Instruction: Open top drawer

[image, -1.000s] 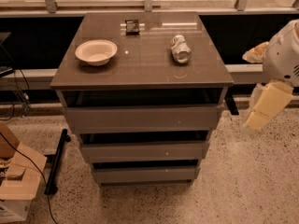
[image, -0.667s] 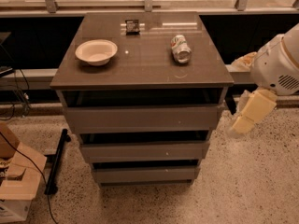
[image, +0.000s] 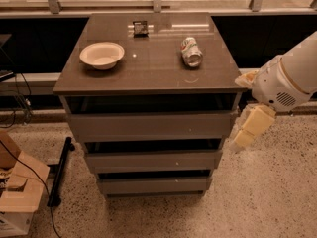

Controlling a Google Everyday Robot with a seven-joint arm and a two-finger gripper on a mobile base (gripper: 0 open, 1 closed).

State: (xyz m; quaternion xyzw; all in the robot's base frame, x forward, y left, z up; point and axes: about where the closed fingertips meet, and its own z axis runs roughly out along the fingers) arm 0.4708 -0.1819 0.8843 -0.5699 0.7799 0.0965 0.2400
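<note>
The top drawer (image: 148,126) is the widest grey-brown front, just under the glossy cabinet top (image: 153,63). It stands a little forward, with a dark gap above it. The narrower middle drawer (image: 152,160) and the smallest bottom drawer (image: 153,185) sit below. My gripper (image: 246,133) hangs at the right of the cabinet, level with the top drawer's right end and close to its corner, below my white arm (image: 287,81). It holds nothing that I can see.
On the cabinet top lie a white bowl (image: 102,55), a can on its side (image: 191,51) and a small dark object (image: 140,27). A cardboard box (image: 17,192) with cables sits at the lower left. A black bar (image: 59,170) lies on the speckled floor.
My arm and gripper have moved left and slightly down, from well right of the cabinet to beside the top drawer's right end. The drawers have not moved.
</note>
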